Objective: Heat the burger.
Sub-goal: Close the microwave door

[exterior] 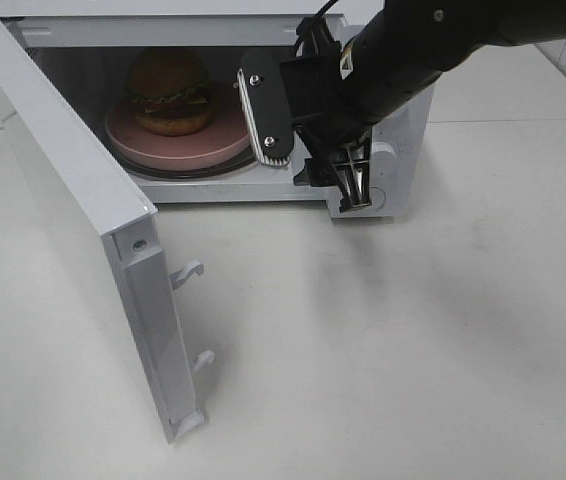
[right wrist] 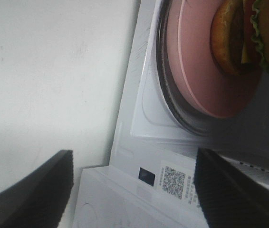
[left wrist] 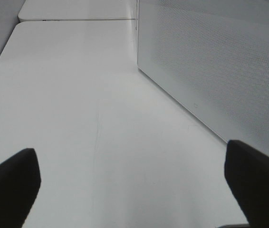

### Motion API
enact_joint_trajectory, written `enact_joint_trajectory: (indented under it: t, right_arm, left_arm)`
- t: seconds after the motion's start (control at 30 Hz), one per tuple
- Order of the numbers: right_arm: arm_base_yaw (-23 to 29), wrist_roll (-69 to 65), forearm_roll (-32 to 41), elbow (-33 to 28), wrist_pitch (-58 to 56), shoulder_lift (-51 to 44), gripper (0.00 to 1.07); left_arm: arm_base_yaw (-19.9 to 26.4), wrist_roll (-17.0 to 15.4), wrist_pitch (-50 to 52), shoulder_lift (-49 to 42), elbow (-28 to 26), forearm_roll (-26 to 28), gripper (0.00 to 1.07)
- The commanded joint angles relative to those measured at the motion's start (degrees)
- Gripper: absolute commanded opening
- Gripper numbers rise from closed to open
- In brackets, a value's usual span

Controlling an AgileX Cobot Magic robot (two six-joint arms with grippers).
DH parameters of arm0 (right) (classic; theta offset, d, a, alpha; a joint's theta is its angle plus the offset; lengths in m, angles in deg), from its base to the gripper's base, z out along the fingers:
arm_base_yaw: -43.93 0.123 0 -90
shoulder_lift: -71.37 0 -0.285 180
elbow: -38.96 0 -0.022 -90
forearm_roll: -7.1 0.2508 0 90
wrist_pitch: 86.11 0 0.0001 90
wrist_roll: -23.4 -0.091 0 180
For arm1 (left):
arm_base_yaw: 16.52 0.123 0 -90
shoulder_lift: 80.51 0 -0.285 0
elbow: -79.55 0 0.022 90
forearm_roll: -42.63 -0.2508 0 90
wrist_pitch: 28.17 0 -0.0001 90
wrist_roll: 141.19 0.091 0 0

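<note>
The microwave (exterior: 393,175) was white all over, like the table (exterior: 413,350) under it. Inside sat a pale pink plate (exterior: 225,140) with the burger (exterior: 171,92): golden-brown bun, frilly green lettuce, red and yellow layers. The microwave's door (left wrist: 210,61) carried a fine grey dotted mesh. On its front frame was a black-and-white chequered code sticker (right wrist: 175,181). The right gripper (right wrist: 134,190) there was black.

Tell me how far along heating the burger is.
Done: the burger sits on its pink plate inside the microwave. In hand: the right hand is at the oven's mouth, open and empty. Left: the door stands wide open, so it needs shutting and the microwave starting.
</note>
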Motion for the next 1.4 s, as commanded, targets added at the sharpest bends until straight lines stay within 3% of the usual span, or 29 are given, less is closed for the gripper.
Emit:
enact_joint_trajectory:
  t: [0.03, 0.5, 0.73, 1.1, 1.4]
  right_arm:
    - [-0.1, -2.9, -0.5, -2.2, 0.7, -2.6, 0.75]
    - [-0.1, -18.3, -1.9, -13.9, 1.1, -16.0, 0.78]
    - [-0.1, -37.0, -1.9, -19.0, -7.0, -25.4, 0.78]
    - [-0.1, -60.9, -1.7, -20.3, -23.2, -35.9, 0.78]
    - [0.0, -66.6, -1.7, -20.3, -34.5, -43.7, 0.77]
  left_arm:
    - [-0.1, -0.4, 0.0, -0.9, 0.0, 0.0, 0.98]
    - [-0.1, -0.4, 0.0, -0.9, 0.0, 0.0, 0.98]
    - [-0.1, -0.4, 0.0, -0.9, 0.0, 0.0, 0.98]
    - [-0.1, -0.4, 0.0, -0.9, 0.0, 0.0, 0.98]
    - [-0.1, -0.4, 0.0, -0.9, 0.0, 0.0, 0.98]
